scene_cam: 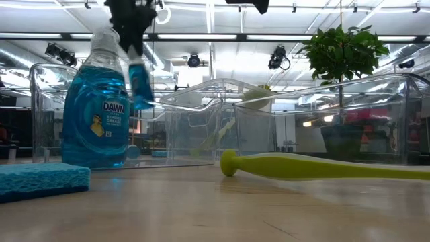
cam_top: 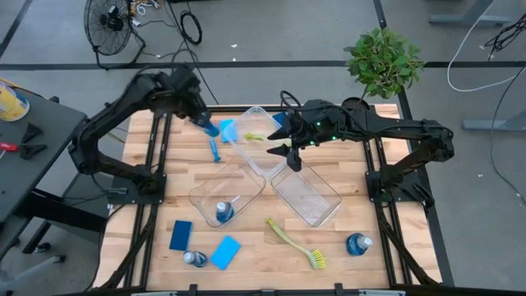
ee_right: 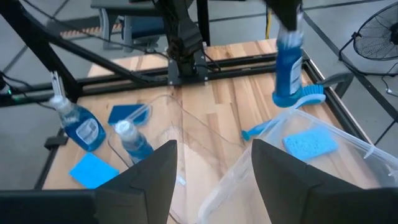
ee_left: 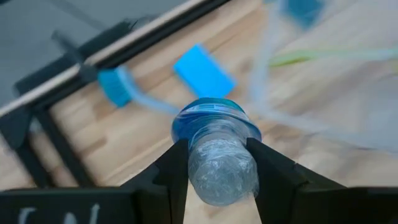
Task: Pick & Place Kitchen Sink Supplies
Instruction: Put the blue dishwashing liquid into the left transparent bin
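Above table [cam_top: 246,238], left fingers [ee_left: 171,177] clamp bottle [ee_left: 217,155] neck.

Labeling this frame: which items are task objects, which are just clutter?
Task items: bottle held by the left gripper, three more soap bottles, blue sponges, yellow-green dish brush, blue dish brush.
Not task: clear bins, potted plant, floor fan.
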Robot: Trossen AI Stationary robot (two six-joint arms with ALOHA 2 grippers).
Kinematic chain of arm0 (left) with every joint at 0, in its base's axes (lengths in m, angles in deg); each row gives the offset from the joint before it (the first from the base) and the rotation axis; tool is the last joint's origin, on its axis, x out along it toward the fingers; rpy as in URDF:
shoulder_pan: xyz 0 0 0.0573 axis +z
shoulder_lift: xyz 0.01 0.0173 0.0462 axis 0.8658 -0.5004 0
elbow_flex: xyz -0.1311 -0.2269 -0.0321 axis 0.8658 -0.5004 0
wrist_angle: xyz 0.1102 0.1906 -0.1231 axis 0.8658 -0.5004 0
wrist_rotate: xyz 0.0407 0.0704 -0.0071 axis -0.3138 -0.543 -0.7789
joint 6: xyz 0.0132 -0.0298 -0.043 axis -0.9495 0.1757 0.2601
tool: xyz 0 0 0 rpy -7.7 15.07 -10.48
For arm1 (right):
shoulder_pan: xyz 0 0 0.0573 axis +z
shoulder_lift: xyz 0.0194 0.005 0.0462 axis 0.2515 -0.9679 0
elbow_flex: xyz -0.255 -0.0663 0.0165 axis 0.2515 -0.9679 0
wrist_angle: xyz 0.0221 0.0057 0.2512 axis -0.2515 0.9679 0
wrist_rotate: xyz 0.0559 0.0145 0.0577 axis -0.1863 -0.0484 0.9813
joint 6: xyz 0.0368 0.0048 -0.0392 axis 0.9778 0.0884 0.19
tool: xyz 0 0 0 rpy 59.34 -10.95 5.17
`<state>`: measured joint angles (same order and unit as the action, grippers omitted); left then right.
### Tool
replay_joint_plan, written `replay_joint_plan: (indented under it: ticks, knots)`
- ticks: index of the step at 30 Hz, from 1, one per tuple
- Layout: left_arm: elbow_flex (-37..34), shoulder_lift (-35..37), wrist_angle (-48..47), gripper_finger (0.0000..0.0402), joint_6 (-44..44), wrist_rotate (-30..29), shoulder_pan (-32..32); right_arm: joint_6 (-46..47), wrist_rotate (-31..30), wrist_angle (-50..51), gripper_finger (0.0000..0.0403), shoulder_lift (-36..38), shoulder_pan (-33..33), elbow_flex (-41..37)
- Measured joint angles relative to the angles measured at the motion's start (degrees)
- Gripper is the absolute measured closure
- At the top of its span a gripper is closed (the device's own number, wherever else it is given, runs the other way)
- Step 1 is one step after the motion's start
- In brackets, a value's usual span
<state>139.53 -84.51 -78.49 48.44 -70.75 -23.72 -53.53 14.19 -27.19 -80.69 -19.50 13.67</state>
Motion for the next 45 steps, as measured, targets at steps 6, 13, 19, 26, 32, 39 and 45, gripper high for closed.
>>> replay_joint_plan:
  ticks: [6, 13, 19, 26, 32, 39, 45]
  knots:
    - [6.8, 0.0, -0.7, 0.0260, 0.0, 1.1, -5.6, -2.0, 0.0, 2.4, 0.0195, 0.0, 0.0, 0.0]
    - [9.5, 0.0, -1.8, 0.0260, -0.1, 3.5, -12.8, -2.1, 0.0, 2.6, 0.0195, 0.0, 0.0, 0.0]
    - [9.5, -0.5, -1.9, 0.0260, -4.3, 3.7, -18.5, -2.1, 0.0, 2.6, 0.0195, 0.0, 0.0, 0.0]
    - [9.4, -0.5, -1.8, 0.0261, -23.7, 4.5, -22.1, -2.2, 0.0, 2.6, 0.0195, 0.0, 0.0, 0.0]
    - [9.5, -1.4, -1.2, 0.0261, -42.9, 9.5, -23.7, -3.3, 0.0, 2.6, 0.0195, 0.0, 0.0, 0.0]
    - [9.4, -5.1, -2.3, 0.0261, -55.1, 10.8, -24.3, -3.5, 0.0, 3.0, 0.0195, 0.0, 0.0, 0.0]
    - [9.4, -10.4, -2.3, 0.0258, -58.1, 10.5, -24.1, -3.5, 0.0, 3.1, 0.0195, 0.0, 0.0, 0.0]
